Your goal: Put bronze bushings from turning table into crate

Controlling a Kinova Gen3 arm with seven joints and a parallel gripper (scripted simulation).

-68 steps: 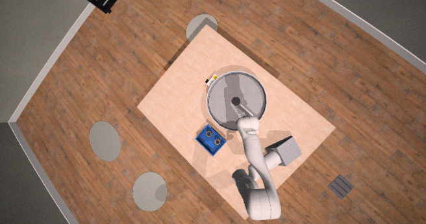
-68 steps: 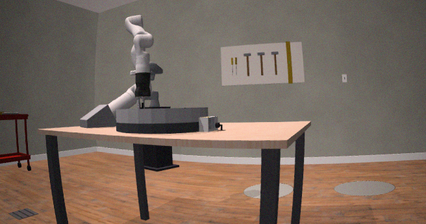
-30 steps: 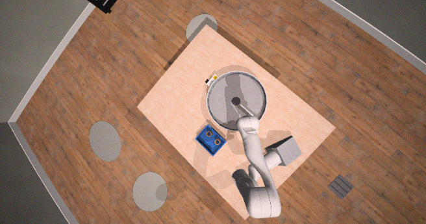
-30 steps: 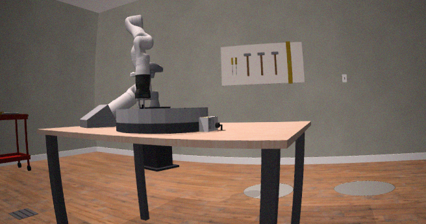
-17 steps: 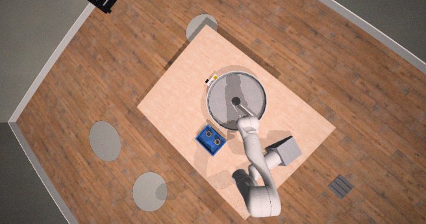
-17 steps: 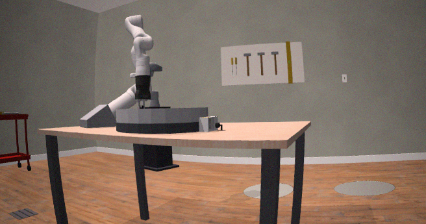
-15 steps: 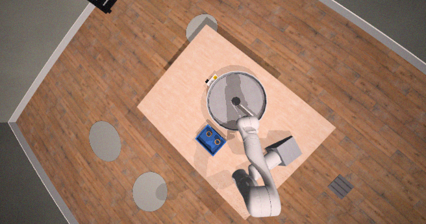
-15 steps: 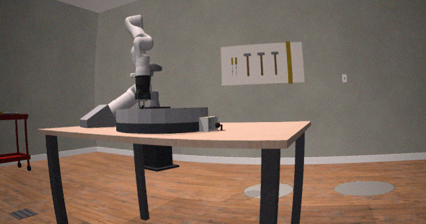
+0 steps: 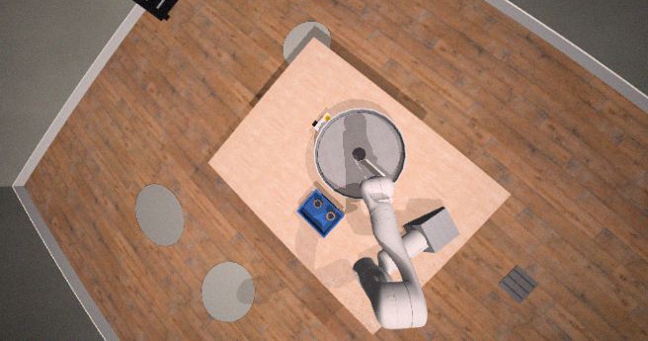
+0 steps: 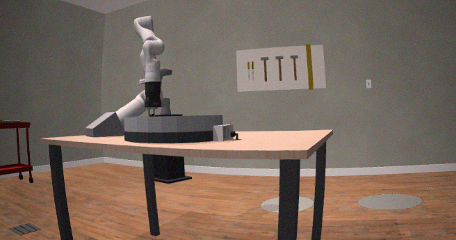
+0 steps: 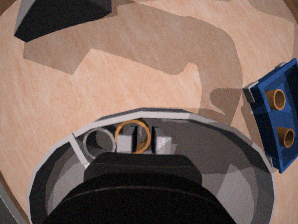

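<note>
One bronze bushing (image 11: 132, 121) appears beneath the hand (image 10: 151, 114) (image 11: 144, 142), its fingers apart, off-centre toward the adjacent steel bushing (image 11: 98, 129).

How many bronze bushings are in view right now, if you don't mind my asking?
3: two in the blue crate, one by the tool's fingertips on the turning table. The arm may hide others.
</note>
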